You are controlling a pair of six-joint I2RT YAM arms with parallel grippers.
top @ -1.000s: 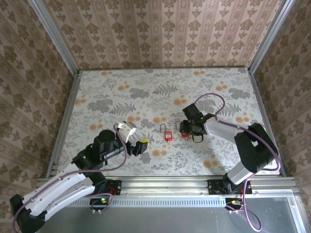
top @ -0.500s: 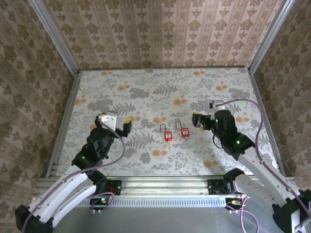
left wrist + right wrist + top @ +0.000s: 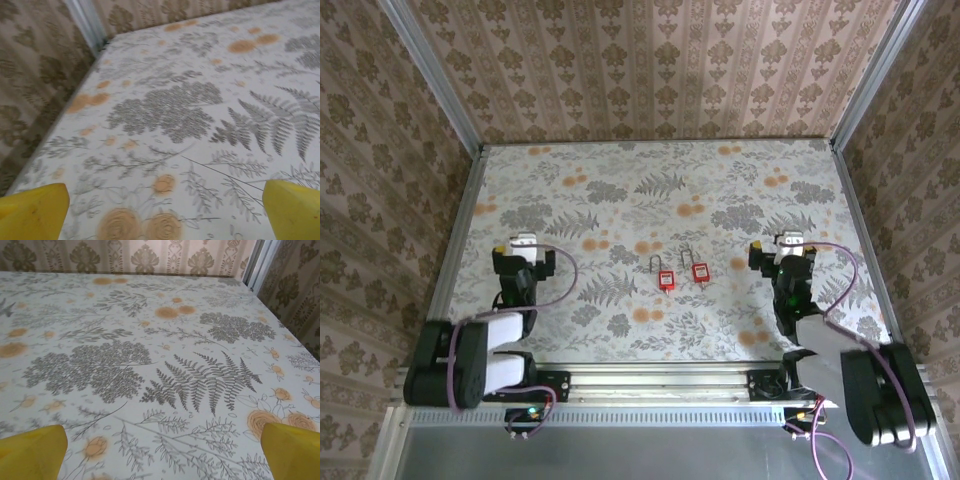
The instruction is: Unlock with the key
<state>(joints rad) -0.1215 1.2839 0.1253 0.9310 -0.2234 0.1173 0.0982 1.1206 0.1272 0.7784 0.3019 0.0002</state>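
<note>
Left padlock (image 3: 665,279) and right padlock (image 3: 700,271) side by side at the middle of the table (image 3: 650,190).
We see them between the left gripper (image 3: 524,262) and the right gripper (image 3: 783,258), well apart from both.

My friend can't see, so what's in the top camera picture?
Two small red padlocks lie side by side in the middle of a flowery table. The left gripper and right gripper sit open and empty, off to either side.

Top cam looks down on the whole table (image 3: 720,180) from the near edge. Both wrist cams sit low over it, facing the far end.
</note>
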